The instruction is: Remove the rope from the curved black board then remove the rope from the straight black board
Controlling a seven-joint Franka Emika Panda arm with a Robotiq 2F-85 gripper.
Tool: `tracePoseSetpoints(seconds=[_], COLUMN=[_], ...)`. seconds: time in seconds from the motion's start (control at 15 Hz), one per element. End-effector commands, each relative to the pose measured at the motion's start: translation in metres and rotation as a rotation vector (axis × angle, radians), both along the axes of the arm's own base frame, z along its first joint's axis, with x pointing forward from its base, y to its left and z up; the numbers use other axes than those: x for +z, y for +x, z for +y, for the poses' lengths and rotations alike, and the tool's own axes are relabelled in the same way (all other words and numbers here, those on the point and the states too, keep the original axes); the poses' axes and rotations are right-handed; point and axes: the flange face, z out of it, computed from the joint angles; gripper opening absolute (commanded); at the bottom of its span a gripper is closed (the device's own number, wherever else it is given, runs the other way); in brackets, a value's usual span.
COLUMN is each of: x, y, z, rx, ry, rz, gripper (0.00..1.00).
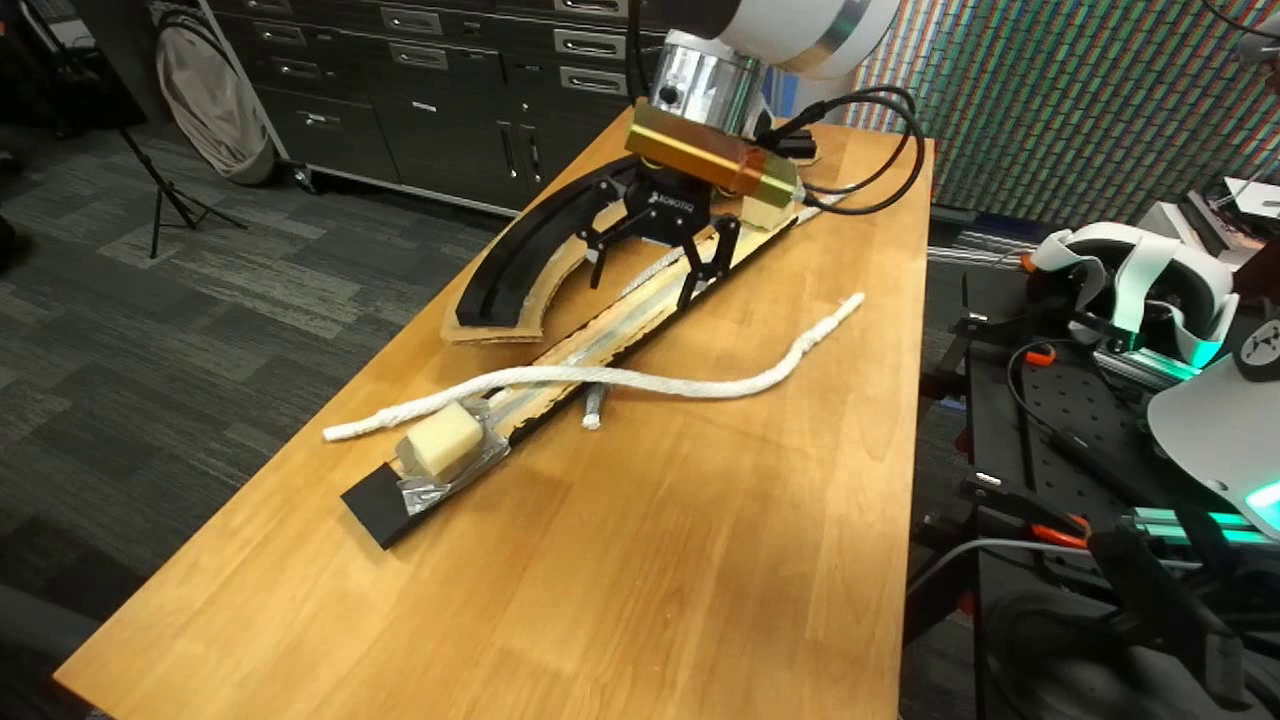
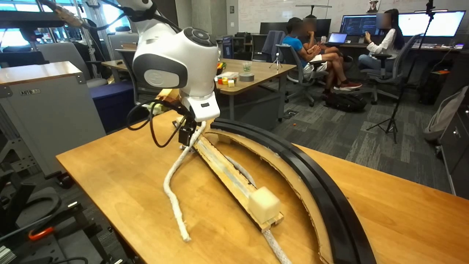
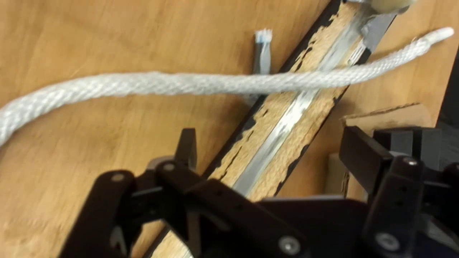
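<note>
Claw (image 1: 643,285) sits over the straight black board (image 1: 605,345) with its fingers (image 3: 364,157) spread wide, a stretch of that board visible between them in the wrist view; unclear whether either finger touches it. The straight board runs beneath the claw on the tabletop (image 1: 720,560), pale ragged side up, black along the edges, silver tape (image 3: 266,154) down the middle. White rope (image 1: 690,386) lies across this board, just ahead of the claw in the wrist view, with one end out to each side on the tabletop. A taped rope end (image 3: 263,57) sticks out beside the board, passing under the white rope; a grey rope stretch (image 2: 242,170) shows between the two boards; unclear whether these are one piece. Curved black board (image 1: 505,270) lies beside the claw, groove up, on cardboard (image 2: 290,176). Pale block (image 1: 445,437), tape round its base, sits on the straight board beyond the white rope from the claw; second block (image 2: 263,203) sits near the board's opposite end, on the other side of the claw.
</note>
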Motion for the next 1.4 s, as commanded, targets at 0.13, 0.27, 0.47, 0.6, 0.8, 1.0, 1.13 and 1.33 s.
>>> tracePoseSetpoints(seconds=[0.13,0.27,0.47,0.6,0.8,1.0,1.13,1.33], x=[-0.008,-0.011,-0.016,-0.019,-0.028,-0.041,-0.049,-0.061], y=[0.002,0.004,0.011,0.017,0.029,0.039,0.045,0.050], z=[0.002,0.003,0.011,0.017,0.028,0.039,0.046,0.055], rx=[0.001,-0.014,-0.060,-0.100,-0.168,-0.222,-0.251,-0.281], ry=[0.005,0.026,0.049,0.077,0.111,0.133,0.145,0.144], rz=[0.015,0.019,0.013,0.018,0.037,0.065,0.080,0.092], gripper=[1.00,1.00,1.00,1.00,1.00,1.00,1.00,1.00])
